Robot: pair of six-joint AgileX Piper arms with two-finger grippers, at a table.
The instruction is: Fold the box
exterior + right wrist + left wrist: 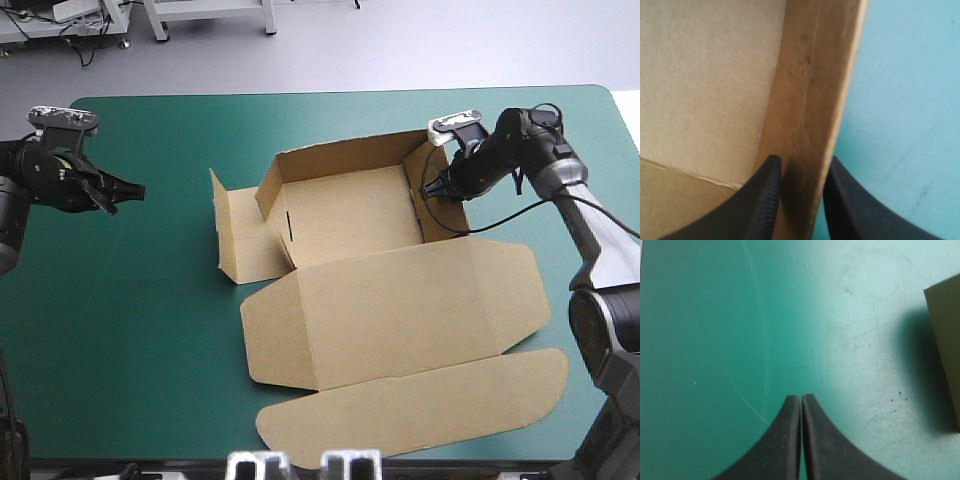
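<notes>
Two tools: right tool (802, 162) open astride raised wall of brown cardboard box (350, 215); left tool (801, 398) closed, empty, over open teal-green worktop (150, 300)

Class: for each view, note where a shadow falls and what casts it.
High view: soft light; the box has raised walls slightly darker inside than its floor. Left wrist view: a box flap throws a dark shadow onto the teal-green cover beside it. Right wrist view: the wall straddled by the right end effector is darkest between its fingers.
</notes>
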